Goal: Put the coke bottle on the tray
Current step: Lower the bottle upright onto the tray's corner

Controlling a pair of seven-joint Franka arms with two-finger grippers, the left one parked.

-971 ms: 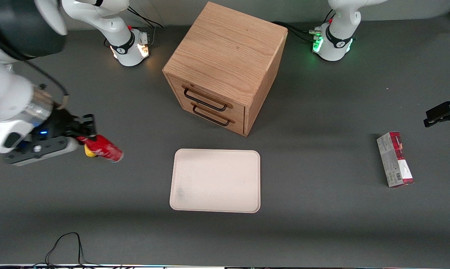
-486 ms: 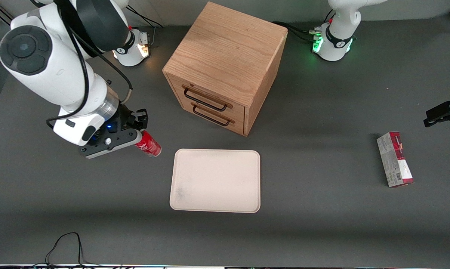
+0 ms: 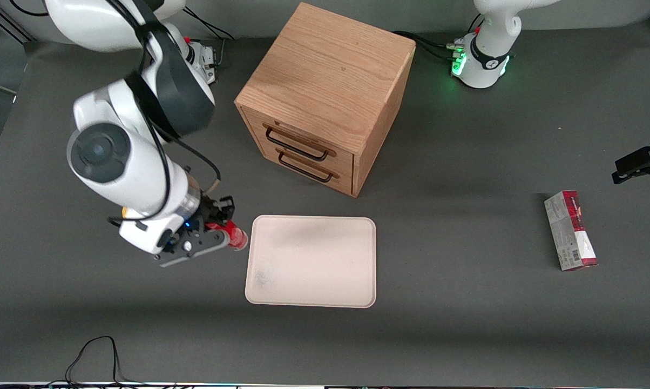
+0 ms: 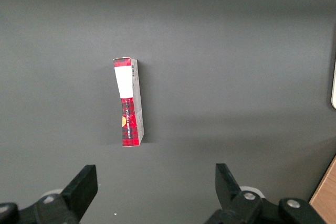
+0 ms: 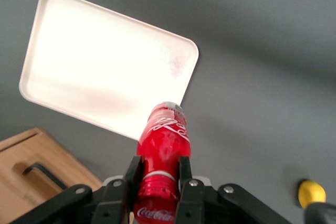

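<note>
While your gripper [image 3: 223, 233] hangs above the table [image 3: 465, 324] just off the tray's [image 3: 311, 261] short edge toward the working arm's end, its fingers [image 5: 185, 174] are clamped on the bottle [image 3: 237, 238] near its neck. You have the bottle lifted clear of the table, upright, its base pointing down but not yet over the tray. In the wrist view the bottle [image 5: 164, 148] shows against the tray's [image 5: 100, 66] corner. Your tray lies flat in front of the cabinet [image 3: 325, 94], nearer the front camera, well apart from it. A yellow lump [image 5: 311, 192] sits on the table near the gripper. You'll find the carton [image 3: 570, 230] toward the parked arm's end, lying flat.
</note>
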